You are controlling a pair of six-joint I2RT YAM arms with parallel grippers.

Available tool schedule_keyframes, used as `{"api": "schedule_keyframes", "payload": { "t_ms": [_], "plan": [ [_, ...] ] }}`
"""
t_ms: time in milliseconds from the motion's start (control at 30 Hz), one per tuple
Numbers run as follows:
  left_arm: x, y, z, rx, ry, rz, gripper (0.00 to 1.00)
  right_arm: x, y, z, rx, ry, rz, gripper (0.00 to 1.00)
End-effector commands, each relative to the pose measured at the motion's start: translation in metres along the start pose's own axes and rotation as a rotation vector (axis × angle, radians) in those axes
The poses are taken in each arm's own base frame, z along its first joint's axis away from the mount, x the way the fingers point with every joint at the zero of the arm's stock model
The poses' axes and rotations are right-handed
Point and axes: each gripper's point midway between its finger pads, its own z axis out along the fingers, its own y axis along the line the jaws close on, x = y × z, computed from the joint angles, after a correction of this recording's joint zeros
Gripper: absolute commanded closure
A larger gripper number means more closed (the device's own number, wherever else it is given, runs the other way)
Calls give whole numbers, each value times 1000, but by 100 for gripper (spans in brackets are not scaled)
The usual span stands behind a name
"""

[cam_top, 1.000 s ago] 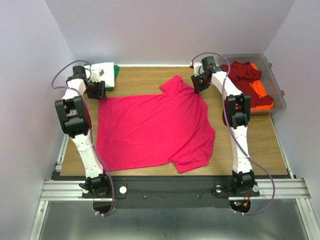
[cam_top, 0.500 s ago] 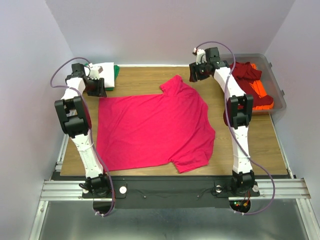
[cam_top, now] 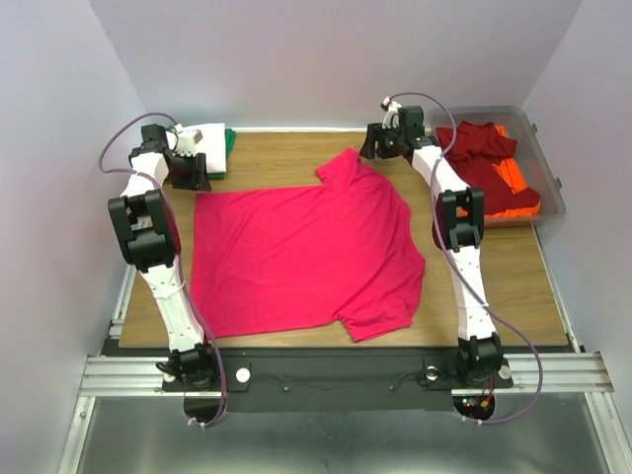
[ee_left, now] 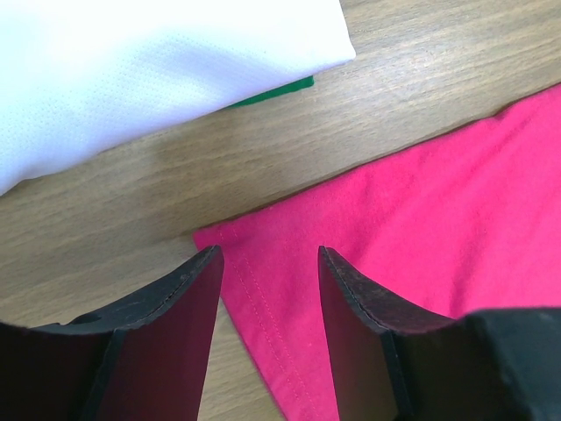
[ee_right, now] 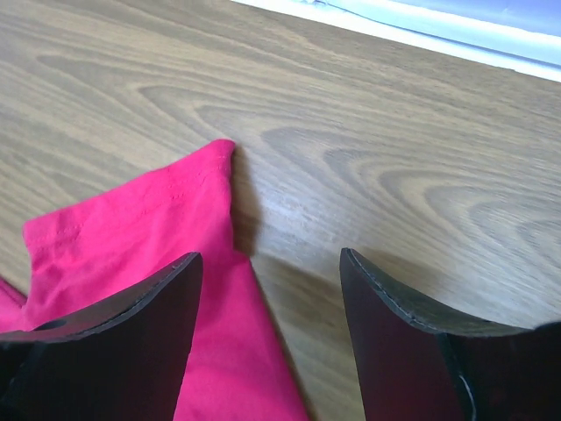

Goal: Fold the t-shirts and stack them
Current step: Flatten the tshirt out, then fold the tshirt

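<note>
The pink-red t-shirt (cam_top: 301,252) lies spread flat in the middle of the table, hem to the left and shoulders to the right, one sleeve (cam_top: 346,163) pointing to the far side and the other at the near right. The left gripper (ee_left: 267,263) hangs over the far-left corner of the hem, its fingers a moderate gap apart with the stitched corner lying flat on the wood between them, not pinched. The right gripper (ee_right: 267,267) hovers at the tip of the far sleeve, jaws wide and holding nothing; the sleeve end sits by its left finger and bare wood fills most of the gap. I judge that the spreading is done and the first fold not yet begun. The next move likely calls for both grippers to drop, close on the far corner and the sleeve, and carry that edge toward the near side evenly, so the cloth does not bunch. At the far left, just beyond the left gripper, a folded white t-shirt (cam_top: 209,136) rests on a green t-shirt (cam_top: 230,143). At the far right, a clear bin (cam_top: 549,188) holds dark red t-shirts (cam_top: 479,153) and orange t-shirts (cam_top: 513,183) in a loose heap. The table (cam_top: 504,276) is wood-grained, with a metal rail (cam_top: 326,370) at its near edge and plain pale walls (cam_top: 326,59) around it.
</note>
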Motion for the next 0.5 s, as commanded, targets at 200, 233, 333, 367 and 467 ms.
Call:
{"api": "schedule_keyframes", "payload": {
  "t_ms": [200,233,333,367,467],
  "plan": [
    [7,2,8,-3,22,-55,41,-15,23,25,-96,-116,61,34],
    [9,2,9,-3,25,-58,41,-15,25,26,-102,-117,74,35],
    [11,4,12,-6,31,-71,40,-11,34,31,-126,-112,77,36],
    [12,3,13,-4,34,-73,40,-11,35,32,-128,-113,76,36],
    [12,4,14,-9,33,-73,40,-8,37,37,-126,-119,71,39]
  ]
}}
